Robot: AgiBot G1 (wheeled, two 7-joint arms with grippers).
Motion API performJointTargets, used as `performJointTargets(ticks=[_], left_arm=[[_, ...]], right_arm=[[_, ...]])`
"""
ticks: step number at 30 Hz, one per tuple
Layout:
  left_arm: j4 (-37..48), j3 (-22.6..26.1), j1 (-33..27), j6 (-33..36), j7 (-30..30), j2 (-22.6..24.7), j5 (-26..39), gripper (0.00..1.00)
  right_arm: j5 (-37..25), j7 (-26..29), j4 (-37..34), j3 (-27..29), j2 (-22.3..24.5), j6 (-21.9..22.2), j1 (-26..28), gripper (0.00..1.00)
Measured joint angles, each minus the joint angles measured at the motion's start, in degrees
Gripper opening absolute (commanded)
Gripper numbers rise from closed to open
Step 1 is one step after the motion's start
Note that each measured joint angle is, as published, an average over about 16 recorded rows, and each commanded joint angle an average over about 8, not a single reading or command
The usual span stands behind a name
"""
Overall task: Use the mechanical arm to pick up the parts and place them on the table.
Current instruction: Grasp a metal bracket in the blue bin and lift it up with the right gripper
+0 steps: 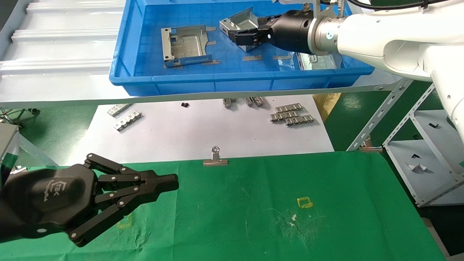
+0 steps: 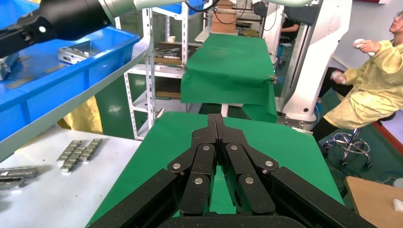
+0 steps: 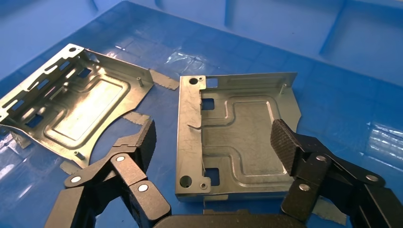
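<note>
My right gripper [image 1: 242, 36] reaches into the blue bin [image 1: 174, 81] on the white arm. It is open, and its fingers [image 3: 145, 140] straddle a silver sheet-metal part [image 3: 237, 137] without touching it. In the head view this part [image 1: 241, 22] lies at the fingertips. A second part [image 1: 185, 45] lies to its left in the bin and also shows in the right wrist view [image 3: 71, 109]. A third part [image 1: 319, 62] is partly hidden under the arm. My left gripper [image 1: 173, 183] is shut and empty, high over the left of the green table [image 1: 253, 217]; its tips [image 2: 214, 121] meet.
The bin stands on a raised shelf [image 1: 54, 90] behind the table. A white paper sheet [image 1: 203, 130] below holds toothed strips [image 1: 290, 114]. A binder clip [image 1: 215, 159] sits on the cloth's far edge. A yellow square outline [image 1: 304, 202] marks the cloth. A metal rack [image 1: 417, 152] stands to the right.
</note>
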Motion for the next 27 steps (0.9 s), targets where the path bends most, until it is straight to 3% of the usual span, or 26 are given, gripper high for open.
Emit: performJointTargets(ticks=[27], left_arm=[[0.00, 0.00, 0.00, 0.00, 0.00, 0.00, 0.00, 0.00]], right_arm=[[8.00, 1.21, 3.29, -9.08, -0.06, 4.64, -1.03, 0.00]])
